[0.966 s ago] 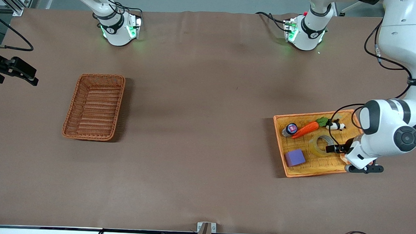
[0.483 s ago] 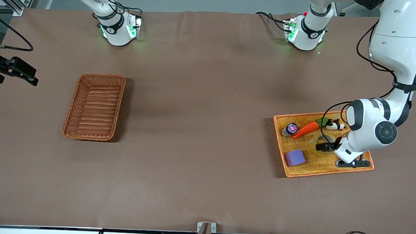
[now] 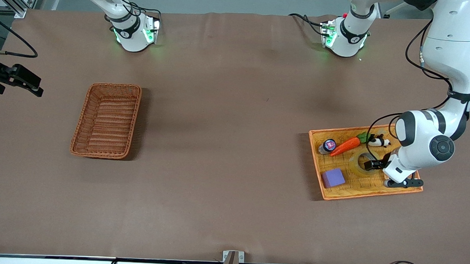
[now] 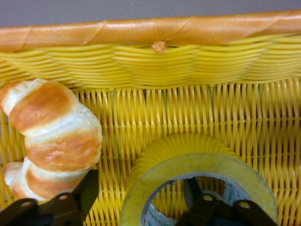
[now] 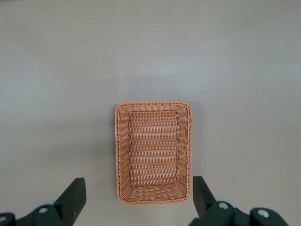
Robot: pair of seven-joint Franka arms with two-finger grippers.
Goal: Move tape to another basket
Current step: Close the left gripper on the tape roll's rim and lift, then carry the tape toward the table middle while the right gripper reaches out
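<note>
The tape (image 3: 358, 163) is a yellowish ring lying flat in the yellow tray (image 3: 314, 158). My left gripper (image 3: 370, 165) is down on it and open. In the left wrist view one finger (image 4: 200, 197) stands inside the ring's hole and the other (image 4: 82, 193) outside its wall, with a gap between that finger and the tape (image 4: 188, 162). The reddish-brown basket (image 3: 106, 120) sits toward the right arm's end of the table with nothing in it. My right gripper (image 5: 138, 188) hangs open high over the basket (image 5: 154, 153) and is at the left edge of the front view.
The tray also holds a purple block (image 3: 333, 177), a toy carrot (image 3: 346, 146), a small panda figure (image 3: 379, 142) and a blue-lidded jar (image 3: 328, 146). A croissant (image 4: 51, 141) lies beside the tape, close to the outer finger. The tray's rim (image 4: 141, 30) rises just past the tape.
My left gripper has shifted over the tape so its fingers straddle the ring's wall, and the fingers have drawn closer together. The right arm has not moved.
</note>
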